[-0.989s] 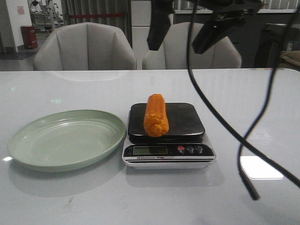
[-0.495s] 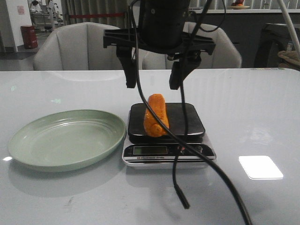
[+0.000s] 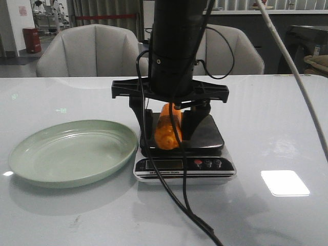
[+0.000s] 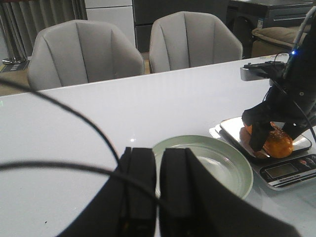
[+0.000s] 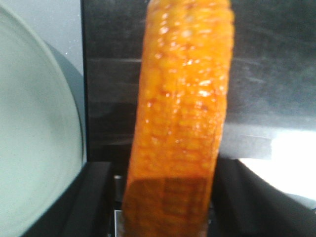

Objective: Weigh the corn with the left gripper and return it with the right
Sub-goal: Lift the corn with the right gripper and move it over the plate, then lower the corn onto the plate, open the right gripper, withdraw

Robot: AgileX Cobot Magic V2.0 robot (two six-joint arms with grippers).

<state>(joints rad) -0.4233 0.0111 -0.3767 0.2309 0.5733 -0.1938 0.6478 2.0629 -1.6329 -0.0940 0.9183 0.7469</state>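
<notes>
Two pale upholstered chairs (image 3: 92, 51) stand behind a glossy white desk (image 3: 266, 118) in a room with curtains and shelving at the back. On the desk sit a shallow green plate (image 3: 72, 151) and, just beside it, a kitchen scale (image 3: 184, 164) with a black platform and a small display on its front. The corn (image 3: 166, 130) lies lengthwise on the platform, one cut end toward the camera.

The right end effector (image 3: 165, 130) hangs straight down over the scale from a thick black wrist and a wide crossbar, its two fingers open and set one on each side of the cob. In the right wrist view the corn (image 5: 180, 118) fills the gap between the dark fingers (image 5: 91, 197), and it cannot be told whether they touch it.

The left end effector (image 4: 157, 192) is held well apart from the scale, high above the desk and pointing nearly level, its two blunt fingers almost together with only a narrow slit between them and nothing in it.
</notes>
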